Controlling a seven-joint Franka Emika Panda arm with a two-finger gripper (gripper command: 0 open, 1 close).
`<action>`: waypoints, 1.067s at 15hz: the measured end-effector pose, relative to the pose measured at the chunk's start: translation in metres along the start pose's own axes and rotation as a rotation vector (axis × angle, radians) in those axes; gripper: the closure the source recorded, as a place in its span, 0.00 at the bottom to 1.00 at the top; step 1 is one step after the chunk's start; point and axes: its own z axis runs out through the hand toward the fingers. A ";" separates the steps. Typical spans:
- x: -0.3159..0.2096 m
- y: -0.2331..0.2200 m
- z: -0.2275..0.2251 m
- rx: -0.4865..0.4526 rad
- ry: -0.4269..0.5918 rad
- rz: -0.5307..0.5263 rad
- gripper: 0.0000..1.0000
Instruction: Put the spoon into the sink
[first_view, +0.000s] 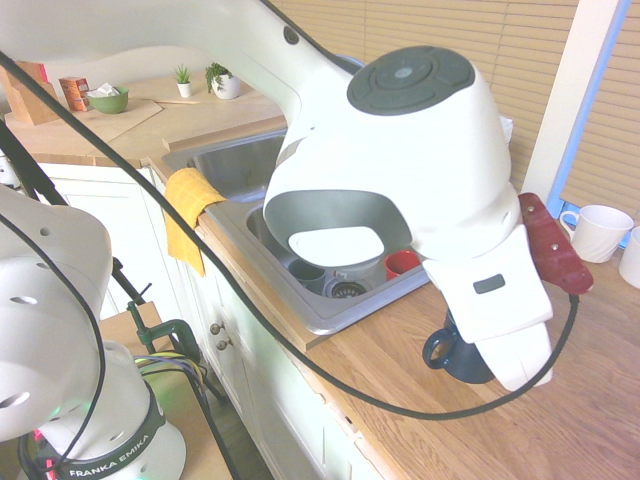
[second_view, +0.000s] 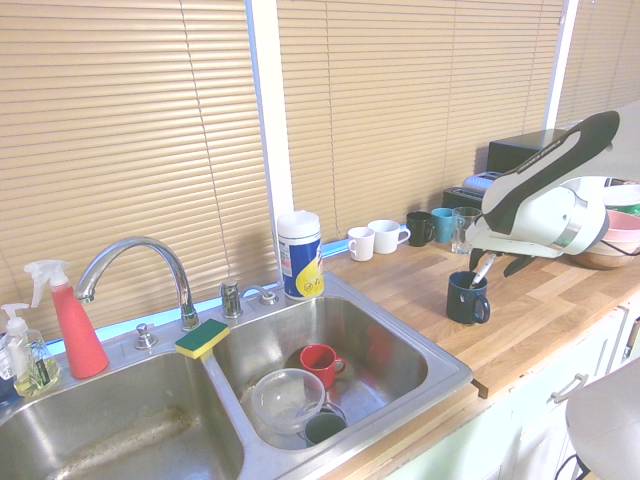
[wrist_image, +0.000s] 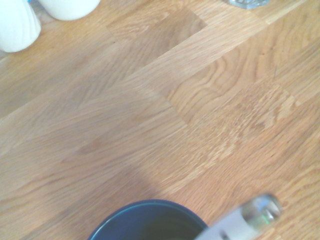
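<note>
Your gripper's (second_view: 497, 265) fingers (second_view: 519, 265) stand wide apart, empty, above the top of the spoon (second_view: 483, 270) without visibly touching it. The spoon stands tilted in the dark blue mug (second_view: 467, 297), its handle leaning up past the rim; in the wrist view the handle end (wrist_image: 250, 220) shows blurred just beside the mug's rim (wrist_image: 145, 220). The mug sits on the wooden counter (second_view: 540, 320) near its front edge, a little way from the sink's (second_view: 440, 375) outer rim. In the sink's nearer basin lie a red cup (second_view: 320, 362), a clear bowl (second_view: 287, 398) and a dark cup (second_view: 325, 427). Along the counter's back edge by the window stands a row of mugs (second_view: 385, 236).
</note>
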 end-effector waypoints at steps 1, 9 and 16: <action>0.000 0.001 0.001 0.001 0.001 0.003 1.00; -0.003 0.003 0.009 0.037 -0.001 0.014 1.00; -0.013 0.005 0.020 0.038 0.008 0.036 1.00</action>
